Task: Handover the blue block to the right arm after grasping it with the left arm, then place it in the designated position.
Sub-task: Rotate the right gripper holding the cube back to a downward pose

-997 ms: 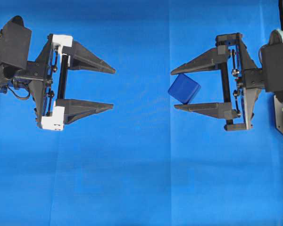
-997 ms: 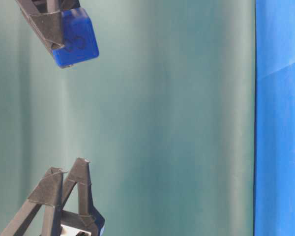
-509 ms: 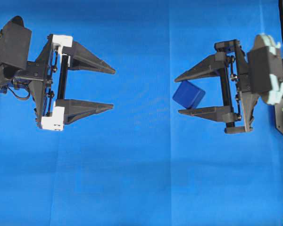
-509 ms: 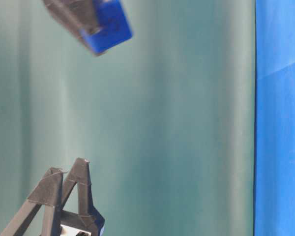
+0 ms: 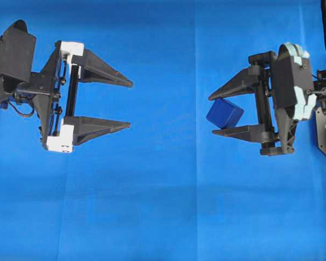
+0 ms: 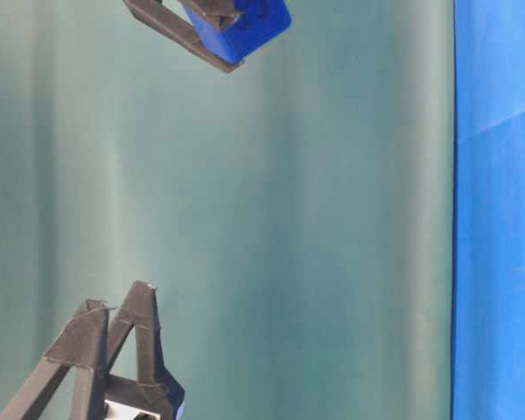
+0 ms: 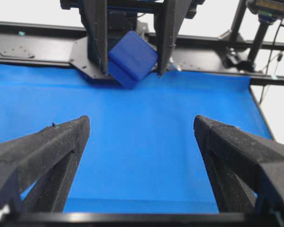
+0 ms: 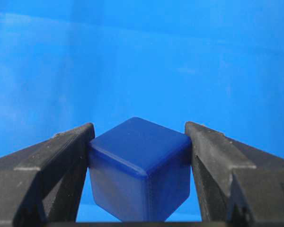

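One blue block (image 5: pixel 224 113), one blue cloth (image 5: pixel 163 206), two tools: left tool (image 5: pixel 127 103), right tool (image 5: pixel 213 115).

No legible text or labels

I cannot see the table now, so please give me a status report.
Left claw open, empty. Right claw shut on block, held tilted above the cloth. Nothing in the way.

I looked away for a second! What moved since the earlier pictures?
The right gripper tipped its front downward, carrying the blue block slightly rightward in the overhead view. It kept hold of the block. The left gripper stayed open, empty, and in place.
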You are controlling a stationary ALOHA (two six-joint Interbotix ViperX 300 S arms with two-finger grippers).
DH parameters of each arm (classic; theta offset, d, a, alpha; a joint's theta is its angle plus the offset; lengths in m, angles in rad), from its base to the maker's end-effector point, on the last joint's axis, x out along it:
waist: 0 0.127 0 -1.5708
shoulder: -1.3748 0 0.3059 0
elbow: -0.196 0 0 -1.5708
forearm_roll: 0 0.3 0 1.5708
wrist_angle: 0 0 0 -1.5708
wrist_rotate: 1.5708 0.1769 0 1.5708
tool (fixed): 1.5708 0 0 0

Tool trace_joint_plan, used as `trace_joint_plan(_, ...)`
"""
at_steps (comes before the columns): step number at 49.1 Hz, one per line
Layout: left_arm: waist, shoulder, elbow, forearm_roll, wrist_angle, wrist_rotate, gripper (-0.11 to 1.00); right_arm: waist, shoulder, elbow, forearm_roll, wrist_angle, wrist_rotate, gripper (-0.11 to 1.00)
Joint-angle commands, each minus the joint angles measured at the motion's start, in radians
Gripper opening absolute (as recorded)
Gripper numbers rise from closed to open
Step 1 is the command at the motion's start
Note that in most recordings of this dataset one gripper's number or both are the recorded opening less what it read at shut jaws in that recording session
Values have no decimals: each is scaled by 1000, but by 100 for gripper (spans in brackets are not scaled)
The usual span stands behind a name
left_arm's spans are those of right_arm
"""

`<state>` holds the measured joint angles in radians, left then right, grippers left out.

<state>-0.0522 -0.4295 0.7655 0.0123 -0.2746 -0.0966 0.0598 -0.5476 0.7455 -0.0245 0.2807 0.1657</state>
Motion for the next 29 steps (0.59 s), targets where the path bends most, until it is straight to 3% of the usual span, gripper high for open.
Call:
trace_joint_plan(1, -5, -6, -25, 0, -11, 2, 93, 5, -12, -18, 3, -2, 2, 47)
trace_joint_plan(29, -5, -6, -26, 0, -11, 3, 93, 3, -3, -20, 3, 8, 2, 47)
